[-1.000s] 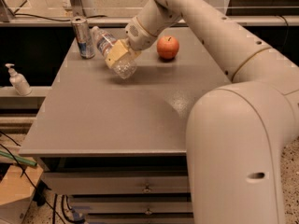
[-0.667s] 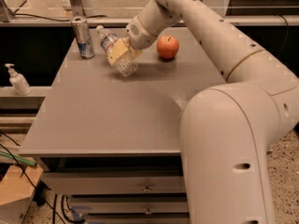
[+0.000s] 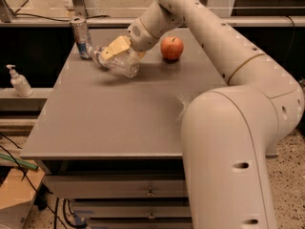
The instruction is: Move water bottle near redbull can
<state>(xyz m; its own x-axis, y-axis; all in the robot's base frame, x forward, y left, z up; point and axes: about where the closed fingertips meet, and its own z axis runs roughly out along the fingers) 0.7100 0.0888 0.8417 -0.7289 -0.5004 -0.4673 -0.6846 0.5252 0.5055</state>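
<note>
A grey tabletop [image 3: 109, 113] is seen from above and in front, with a large white robot arm [image 3: 228, 46] reaching across it from the right. At far left, off the tabletop on a lower ledge, stands a white pump dispenser bottle [image 3: 18, 81]. At the tabletop's back left corner the redbull can [image 3: 82, 36] stands upright, silver and blue. Just right of it is the water bottle [image 3: 123, 66], clear crinkly plastic, tilted steeply. Its cap end points toward the foot of the can and is very close to it; whether the two touch cannot be told. The tool [image 3: 117, 50] is open around the bottle's body, with one tan finger pad showing on top. A shadow lies beneath the bottle, which looks to be resting on the surface. Further right, well apart from the bottle, sits a red apple [image 3: 172, 48]. The carrying step appears done, since the bottle is already beside the can. The next move likely calls for drawing away without knocking the can over.
</note>
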